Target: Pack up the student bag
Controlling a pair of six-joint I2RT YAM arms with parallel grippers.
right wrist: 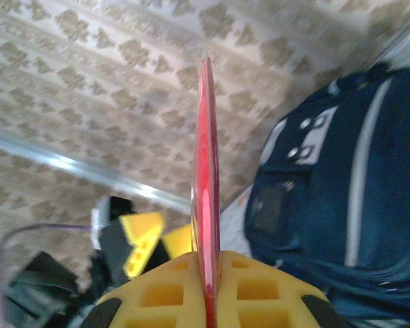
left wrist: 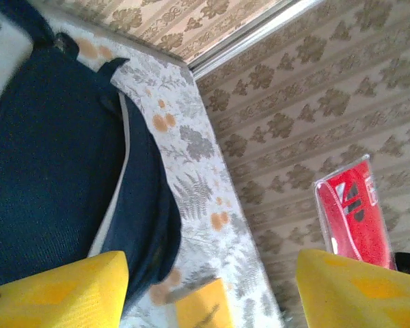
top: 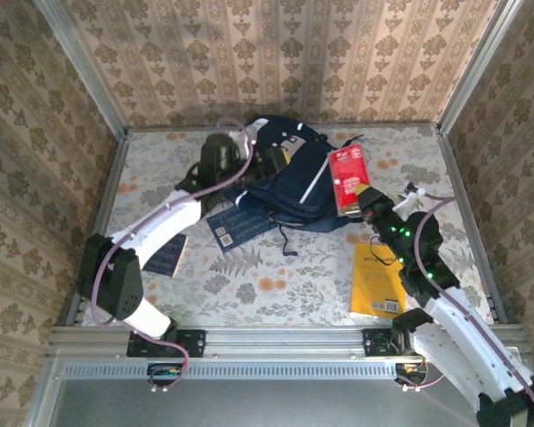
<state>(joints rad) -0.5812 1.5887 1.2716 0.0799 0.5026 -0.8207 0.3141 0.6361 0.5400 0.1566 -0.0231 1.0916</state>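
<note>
Starting at the near edge of the floral-patterned tabletop [top: 276, 285]: a flat yellow book [top: 378, 280] lies towards the near right corner, beside the right arm. Over by the left edge, a dark blue flat booklet [top: 165, 258] sits partly under the left arm. Moving in to the middle, a blue paperback book with pale print on its cover [top: 240, 222] lies flat, its far corner tucked against the bag.

Now the right gripper [right wrist: 206, 265]: its yellow fingers are pinched tight on a thin red flat packet [top: 347, 178]. The packet stands upright and is lifted off the tabletop, just beside the bag's right side. From the right wrist it shows edge-on, a narrow red blade rising straight out of the fingers.

Behind it all, the large dark navy fabric backpack with the white stripe and white buckle tabs [top: 285, 182] lies slumped at the middle of the far edge. It is easily the biggest thing here, with a strap trailing towards the centre.

And the left gripper [left wrist: 208, 273] is up at the bag's left side, jaws spread wide with nothing between them. In the left wrist view the navy fabric fills the left of the frame, and the red packet shows past the right-hand finger. Whether a finger touches the bag, I can't tell.
</note>
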